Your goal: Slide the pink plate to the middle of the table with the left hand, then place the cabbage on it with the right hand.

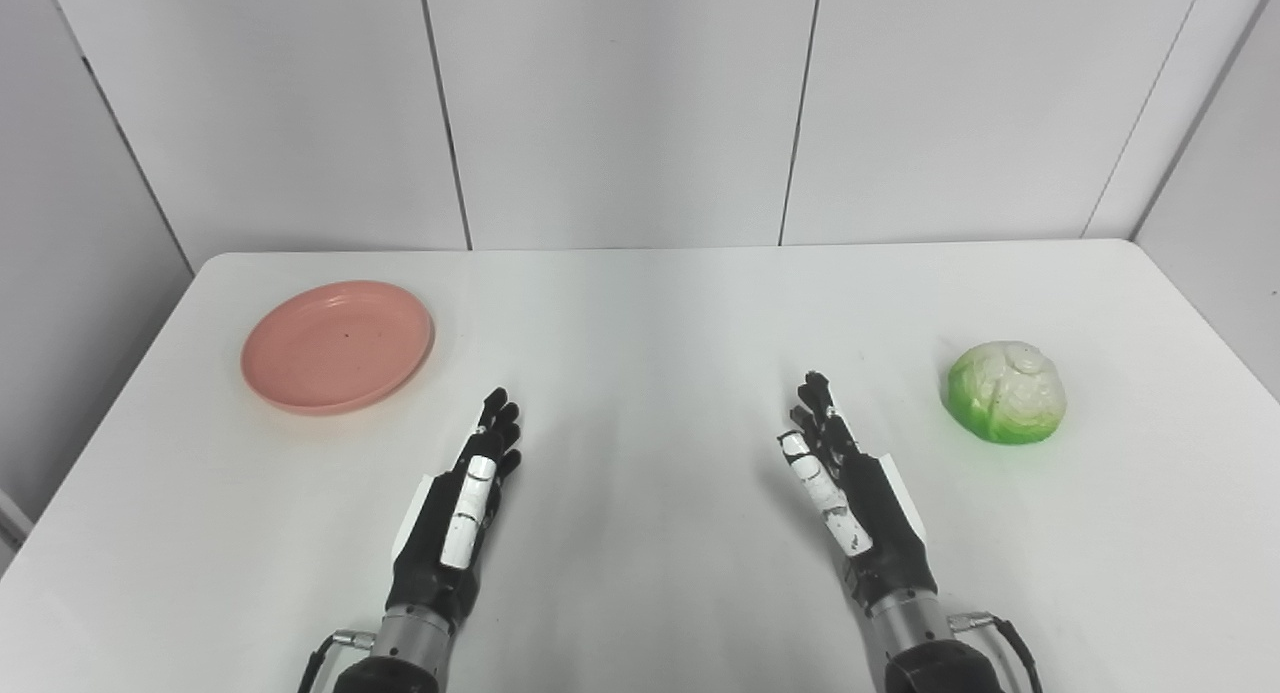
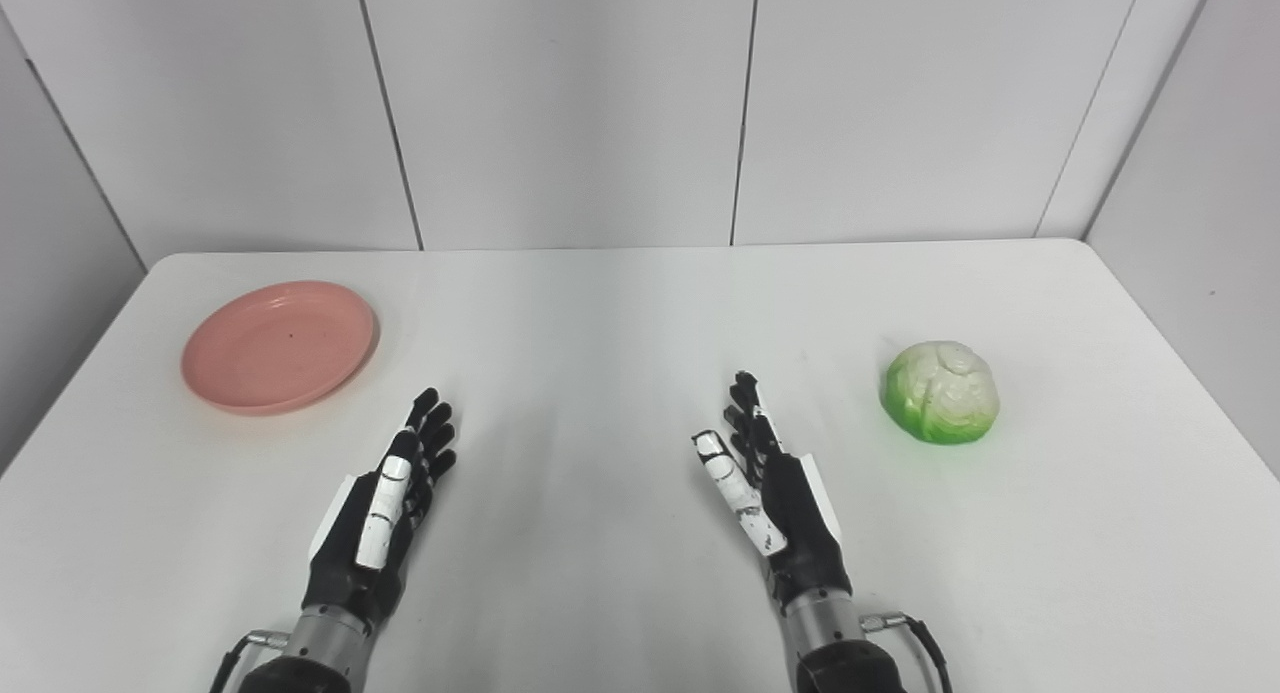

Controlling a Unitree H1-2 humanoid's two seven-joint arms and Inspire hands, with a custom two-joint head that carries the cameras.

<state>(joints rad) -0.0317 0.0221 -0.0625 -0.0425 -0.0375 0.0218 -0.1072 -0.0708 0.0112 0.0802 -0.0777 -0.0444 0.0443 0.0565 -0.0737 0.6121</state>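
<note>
Pink plate [image 1: 337, 346] sits on the white table [image 1: 640, 303] at far left, well apart from the centre. Cabbage [image 1: 1005, 392] lies at far right, pale top up, green around its base. My left hand [image 1: 462, 513] hovers low over the near table, fingers stretched forward and spread, grasping nothing (plate is ahead and to its left, no contact). My right hand [image 1: 845, 493] mirrors it, fingers extended and empty, with the cabbage off to its right, clear of it.
</note>
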